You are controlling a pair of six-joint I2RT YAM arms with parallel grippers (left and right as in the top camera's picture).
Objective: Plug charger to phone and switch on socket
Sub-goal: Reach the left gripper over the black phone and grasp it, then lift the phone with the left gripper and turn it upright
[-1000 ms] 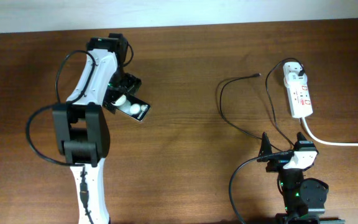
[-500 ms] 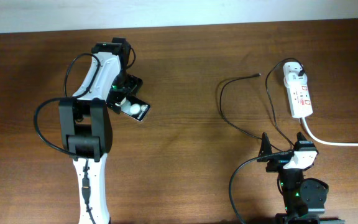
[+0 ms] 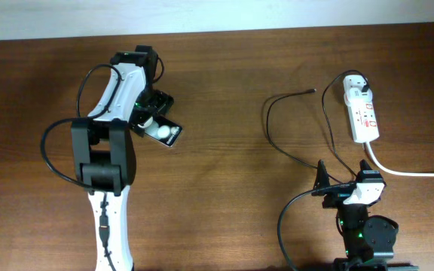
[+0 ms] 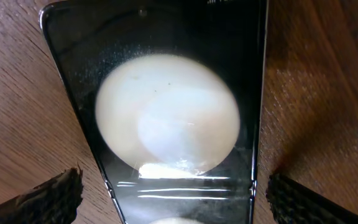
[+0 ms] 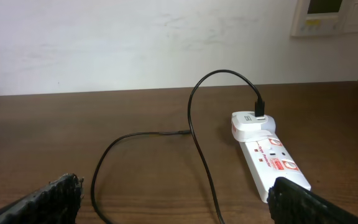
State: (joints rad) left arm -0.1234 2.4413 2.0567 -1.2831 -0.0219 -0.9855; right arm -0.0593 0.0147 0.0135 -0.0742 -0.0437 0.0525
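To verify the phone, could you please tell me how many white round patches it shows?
3: the patches sit close together along the phone's screen.

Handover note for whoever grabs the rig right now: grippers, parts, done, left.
Left gripper: open, fingers on either side of the phone, not clamped.
Right gripper: open, empty, held up above the table, facing the socket.
Phone lies flat on the table's left side. The socket is at the far right.
Done: the charger sits in its white plug on the socket.
Left: its connector tip lies loose on the table, far from the phone. Bring the two together, plug in, then switch on the socket. Switch state cannot be told.
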